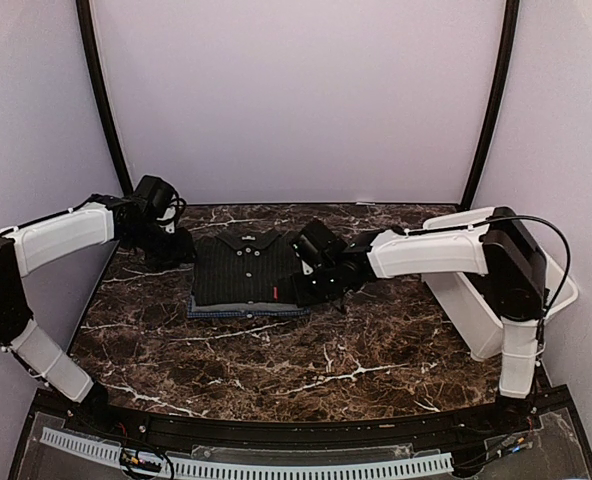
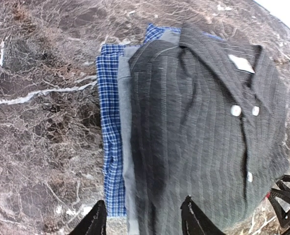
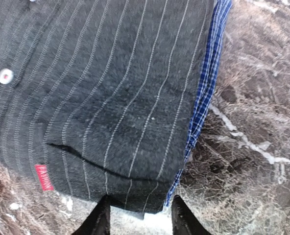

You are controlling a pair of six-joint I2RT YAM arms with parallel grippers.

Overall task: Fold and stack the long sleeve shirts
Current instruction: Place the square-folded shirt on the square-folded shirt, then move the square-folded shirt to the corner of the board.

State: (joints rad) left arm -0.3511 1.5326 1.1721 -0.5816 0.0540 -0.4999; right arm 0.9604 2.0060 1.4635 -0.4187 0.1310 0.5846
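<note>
A folded charcoal pinstriped shirt (image 1: 244,270) lies on top of a stack at the table's far middle, collar to the back. Under it show a grey shirt's edge (image 2: 124,147) and a blue checked shirt (image 2: 110,142). The pinstriped shirt (image 2: 204,127) and its buttons show in the left wrist view; its red label (image 3: 43,177) shows in the right wrist view, with the blue shirt's edge (image 3: 204,93) beside it. My left gripper (image 1: 171,248) is open at the stack's left edge (image 2: 144,221). My right gripper (image 1: 311,285) is open at the stack's right front corner (image 3: 139,218), holding nothing.
A white plastic tub (image 1: 476,300) stands tilted at the right, beside the right arm. The table is dark marble (image 1: 306,360) with pale veins. Curved black poles rise at the back left and right.
</note>
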